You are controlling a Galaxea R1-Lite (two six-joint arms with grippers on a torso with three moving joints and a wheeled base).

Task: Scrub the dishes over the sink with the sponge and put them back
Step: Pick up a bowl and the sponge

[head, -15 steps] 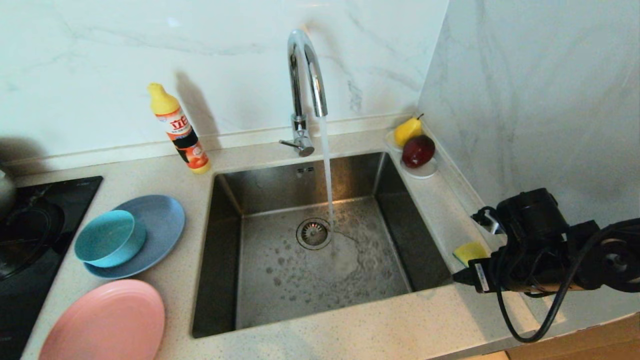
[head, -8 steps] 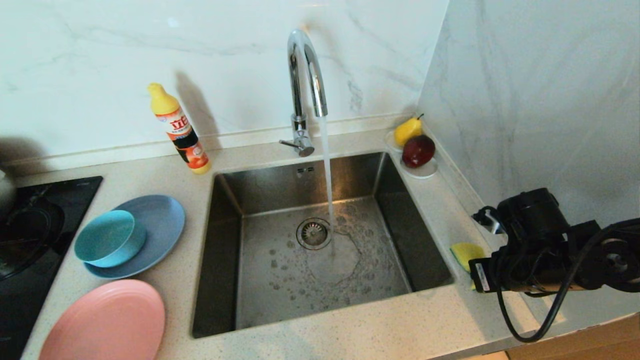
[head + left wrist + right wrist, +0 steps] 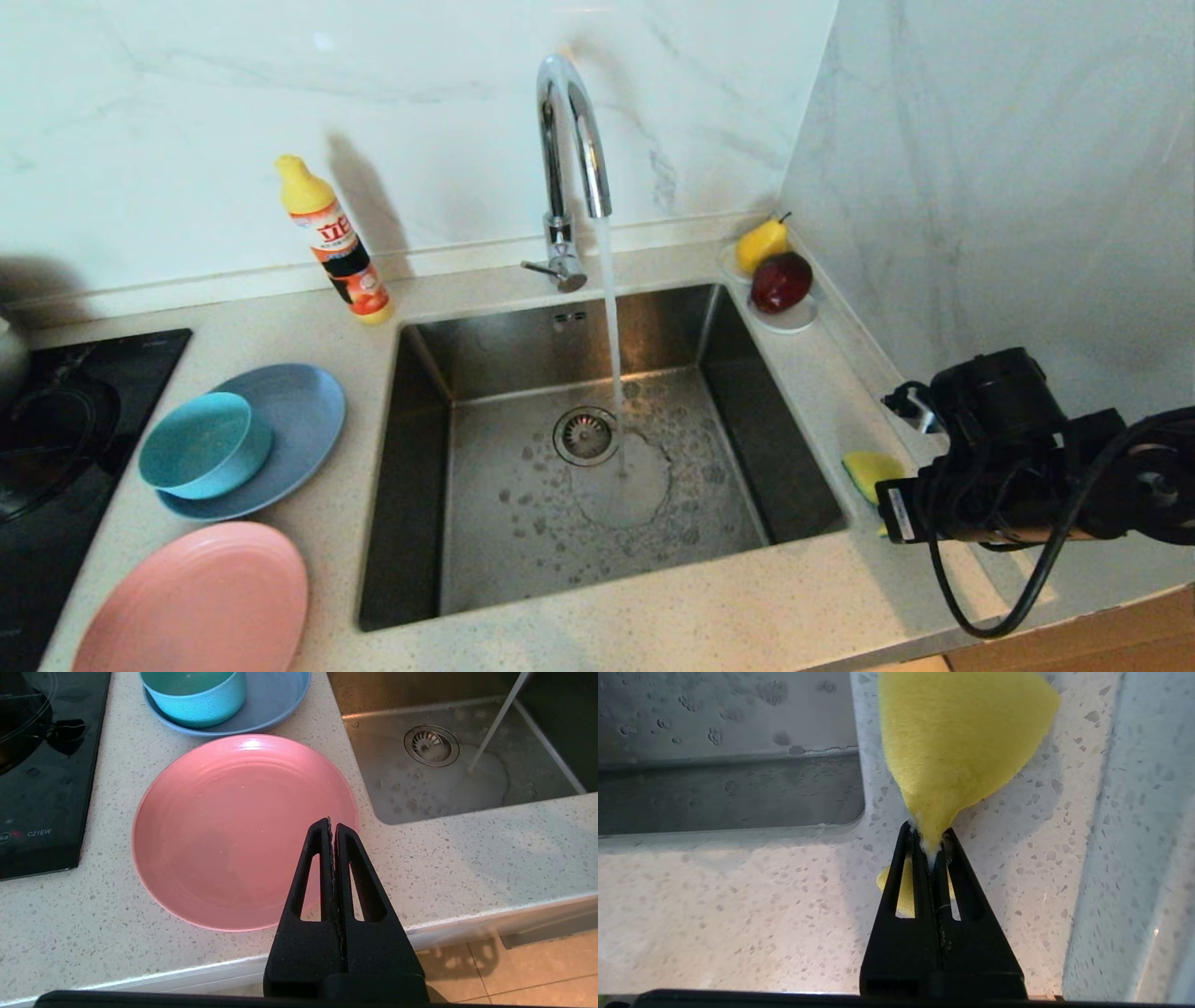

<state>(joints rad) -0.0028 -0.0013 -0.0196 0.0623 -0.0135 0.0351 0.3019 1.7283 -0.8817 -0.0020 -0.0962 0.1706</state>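
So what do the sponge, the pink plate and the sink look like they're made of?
Sponge: soft yellow foam, judging by how it pinches to a point where the right gripper is shut on it. Pink plate: probably plastic or a fibre composite; matte, with only a soft highlight. Sink: brushed stainless steel, grey with dull reflections.

The sink (image 3: 597, 457) sits mid-counter (image 3: 653, 616). At its left, the bowl (image 3: 201, 443) rests on 1 plate (image 3: 289, 420), another plate (image 3: 191, 602) nearer the front edge. The sponge (image 3: 868, 469) lies right of the sink.
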